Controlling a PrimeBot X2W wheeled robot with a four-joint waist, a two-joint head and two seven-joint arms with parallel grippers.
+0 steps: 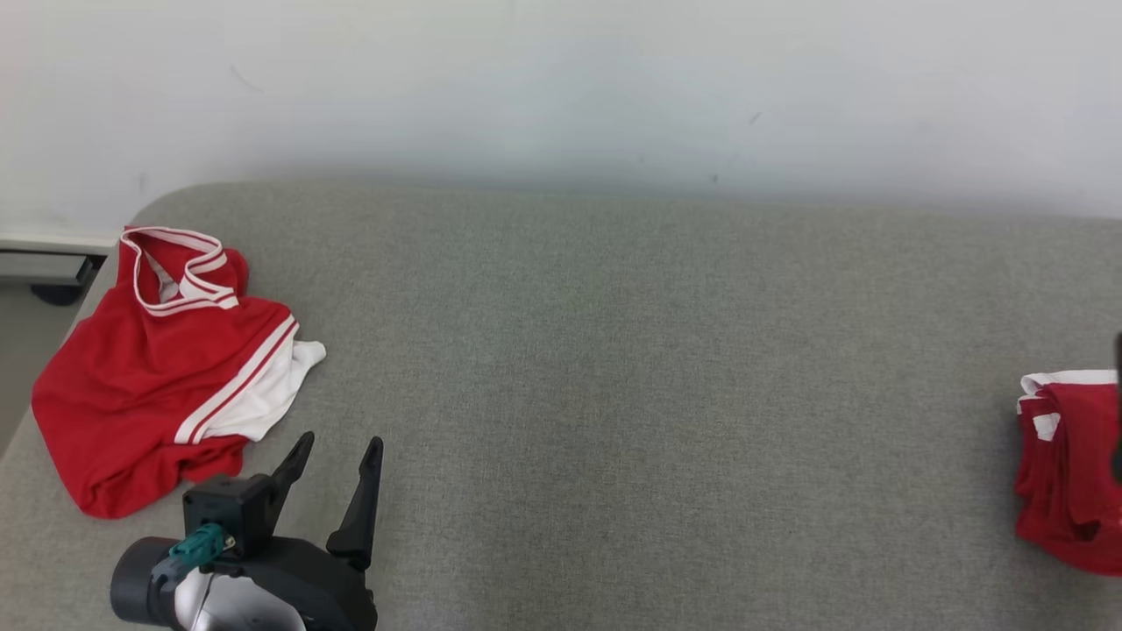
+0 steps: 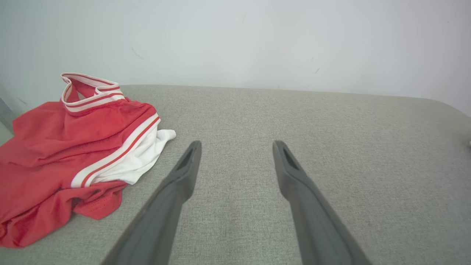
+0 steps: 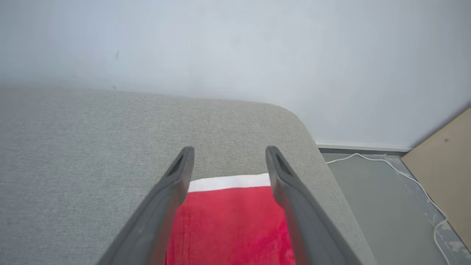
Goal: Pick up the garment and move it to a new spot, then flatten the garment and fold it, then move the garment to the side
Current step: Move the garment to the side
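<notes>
Showing a grey cushion [image 1: 614, 394] with two red garments at opposite ends; the crumpled garment [image 1: 149, 377] is lying at the robot's left end, near the corner, red with white stripes and a white panel, its striped band standing up at the far end; its long axis is running from that band toward the near left edge. The left gripper [image 1: 340, 440] is hovering just beside its near right hem, fingers spread wide and holding nothing, pointing away from the robot; the cloth is lying to the left of the fingers and slightly ahead, so the left arm is, by my judgement, the nearer one for the next pick.

The folded garment [image 1: 1065, 473] is resting at the right end, well apart; the right gripper [image 3: 229, 149] is hanging over it, fingers spread and gripping nothing, a white edge showing between the tips; that piece is looking finished and set aside.

The head view's right edge is cutting off the folded garment; whether the right fingers are touching the cloth cannot be told; whether the crumpled piece is a shirt or shorts is hard to make out.
</notes>
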